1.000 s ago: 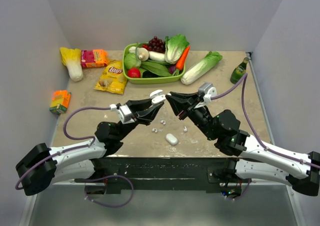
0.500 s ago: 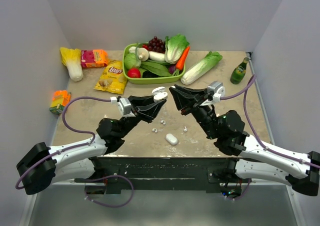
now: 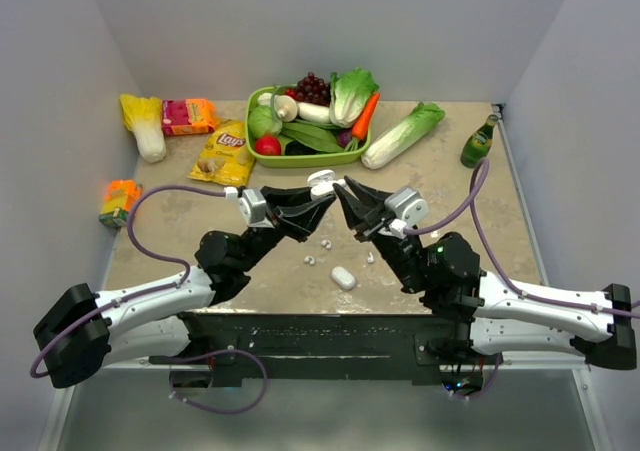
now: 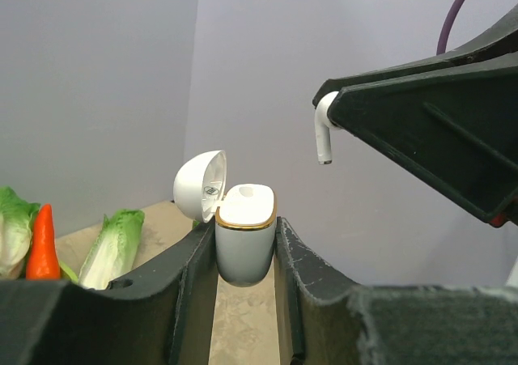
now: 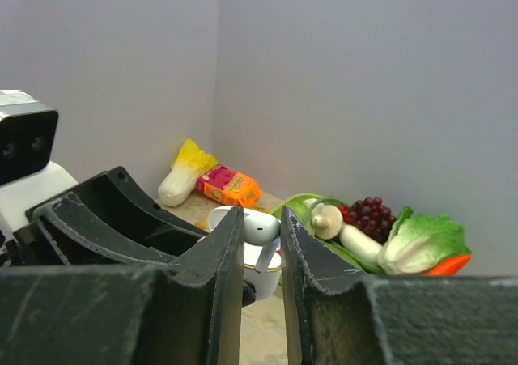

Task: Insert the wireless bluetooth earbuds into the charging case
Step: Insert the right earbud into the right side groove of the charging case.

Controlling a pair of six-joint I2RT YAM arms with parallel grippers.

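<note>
My left gripper (image 4: pixel 244 256) is clamped on the case (image 4: pixel 245 227), which stands upright with its lid flipped back at lower centre of the left wrist view. My right gripper (image 3: pixel 340 187) pinches one earbud (image 4: pixel 324 132) by its head, stem pointing down. It sits up and to the right of the open case and apart from it. In the top view both meet in mid-air at frame centre, above the table (image 3: pixel 480 221).

My worry is alignment. The stem hangs off to one side of the case mouth, so lowering now would likely catch the gold rim, and the bud could twist or pop out of that small grip on a glossy head. A hard push might also tilt the case in my left fingers. I cannot see the sockets from here.

Counting from the near edge outward, one closed spare case (image 3: pixel 343 278) lies below centre. Three loose earbuds (image 3: pixel 310 261) are scattered just beyond it. With the held pair, that makes four earbuds and two cases. One basket (image 3: pixel 300 158) sits farthest back.
</note>
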